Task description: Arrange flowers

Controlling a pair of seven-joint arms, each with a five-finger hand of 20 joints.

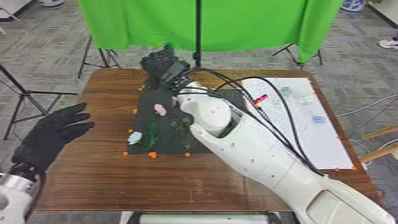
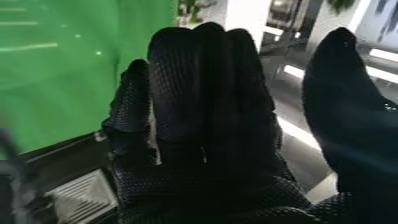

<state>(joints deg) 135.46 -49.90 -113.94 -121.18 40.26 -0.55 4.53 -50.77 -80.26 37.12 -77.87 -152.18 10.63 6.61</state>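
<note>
My right hand [image 1: 165, 66] is open above the far end of the dark mat [image 1: 142, 120], its arm crossing the mat and the white sheet. In the right wrist view the same hand [image 2: 209, 120] has straight fingers, with the thumb apart and nothing held. On the mat lie a pink flower [image 1: 160, 109], a pale flower [image 1: 134, 137] near the left edge and a green stem [image 1: 153, 134]. More greenery [image 1: 182, 125] lies beside my right forearm, partly hidden. My left hand [image 1: 55, 132] is open at the table's left edge, holding nothing.
A white sheet [image 1: 306, 145] covers the right part of the brown table [image 1: 98, 187]. A red object [image 1: 260, 99] and a small bluish item [image 1: 319, 119] lie on it. Black cables run along my right arm. A green curtain [image 1: 258, 25] hangs beyond the table.
</note>
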